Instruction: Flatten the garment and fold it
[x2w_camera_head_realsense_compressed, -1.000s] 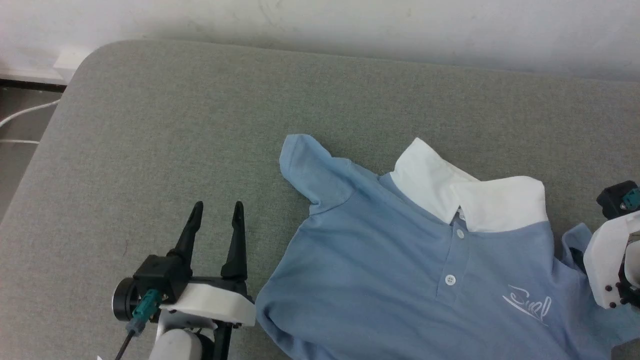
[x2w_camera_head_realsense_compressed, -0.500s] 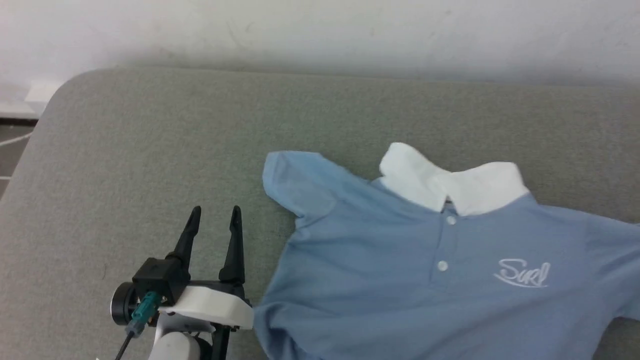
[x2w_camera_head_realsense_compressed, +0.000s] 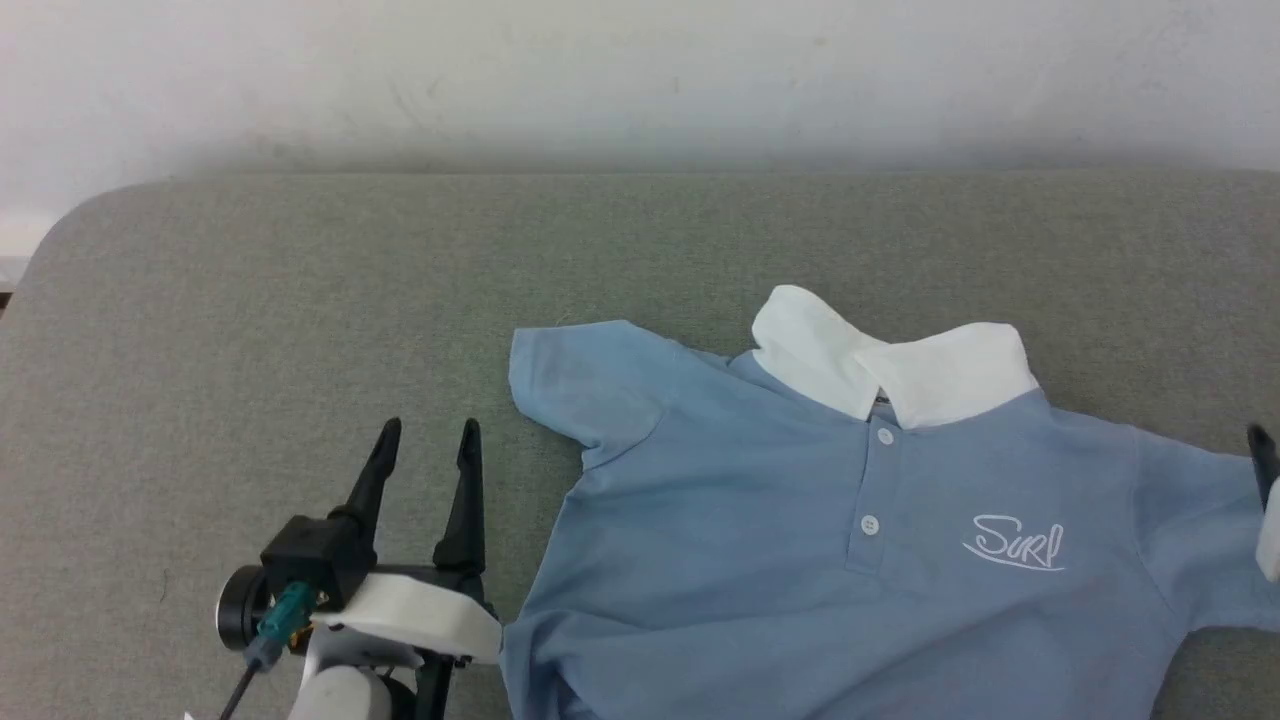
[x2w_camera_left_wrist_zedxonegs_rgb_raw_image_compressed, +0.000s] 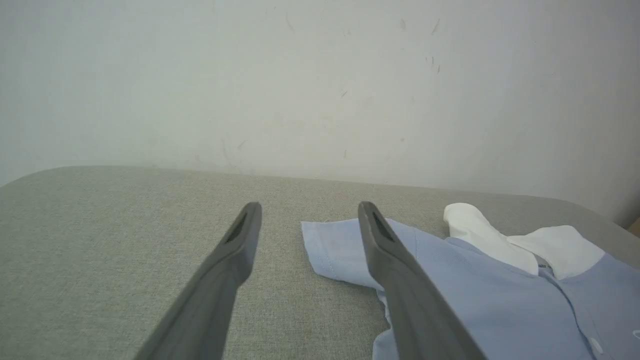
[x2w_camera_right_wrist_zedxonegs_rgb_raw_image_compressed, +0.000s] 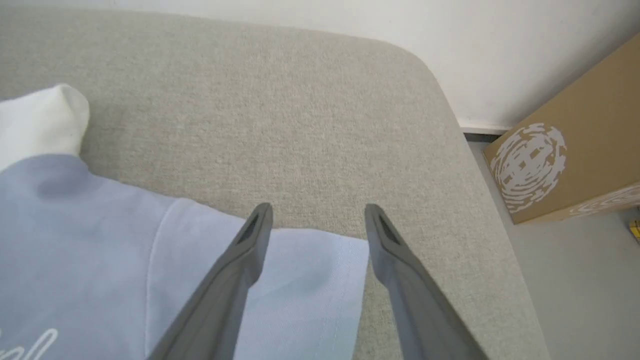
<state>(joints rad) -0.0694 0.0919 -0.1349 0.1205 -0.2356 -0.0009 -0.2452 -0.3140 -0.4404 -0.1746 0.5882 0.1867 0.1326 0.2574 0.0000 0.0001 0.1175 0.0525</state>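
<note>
We have the light blue polo shirt (x2w_camera_head_realsense_compressed: 760, 560) lying front-up on the grey upholstered surface (x2w_camera_head_realsense_compressed: 300, 300), white collar (x2w_camera_head_realsense_compressed: 900, 370) toward the wall (x2w_camera_head_realsense_compressed: 640, 80) and both sleeves spread outward. Flattening looks largely done, though the hem is out of view. Our left gripper (x2w_camera_head_realsense_compressed: 430, 428) rests just beside the shirt's left edge, fingers apart and empty, clear of the cloth. Our right gripper (x2w_camera_right_wrist_zedxonegs_rgb_raw_image_compressed: 318, 208) hangs over the outer end of the right sleeve (x2w_camera_right_wrist_zedxonegs_rgb_raw_image_compressed: 300, 280), fingers likewise apart and gripping nothing. We judge it well placed to pinch that sleeve for a first inward fold.
</note>
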